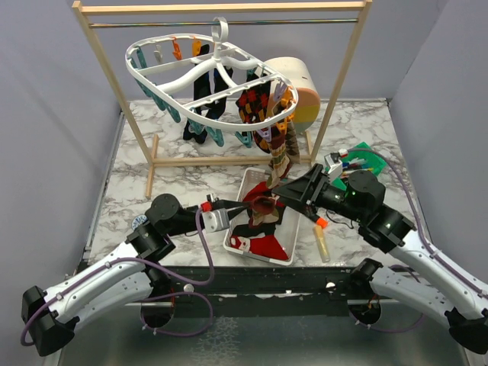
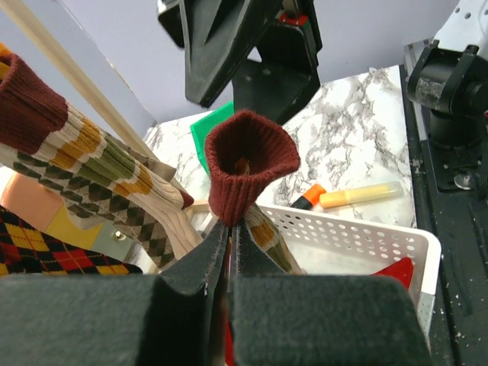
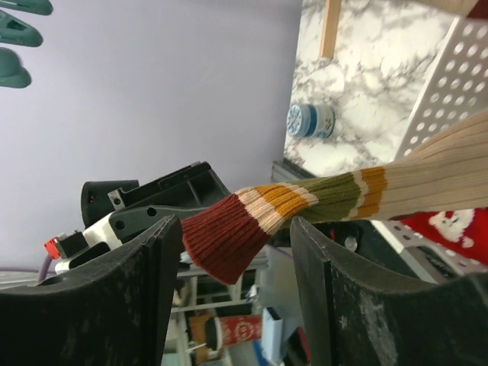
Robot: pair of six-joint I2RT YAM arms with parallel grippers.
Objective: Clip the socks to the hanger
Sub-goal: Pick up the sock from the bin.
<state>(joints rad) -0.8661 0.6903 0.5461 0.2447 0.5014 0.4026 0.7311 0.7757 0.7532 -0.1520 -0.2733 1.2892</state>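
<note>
While the left fingers (image 2: 194, 267) clamp one sock (image 2: 252, 160) at its maroon cuff, the right fingers (image 3: 343, 297) stand open around it.

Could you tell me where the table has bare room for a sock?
The table is bare left of the basket, between the rack's foot and the left edge, and in the far right corner behind the green board. It is crowded over the basket, where the left pincer and the right pincer meet at a sock.
</note>
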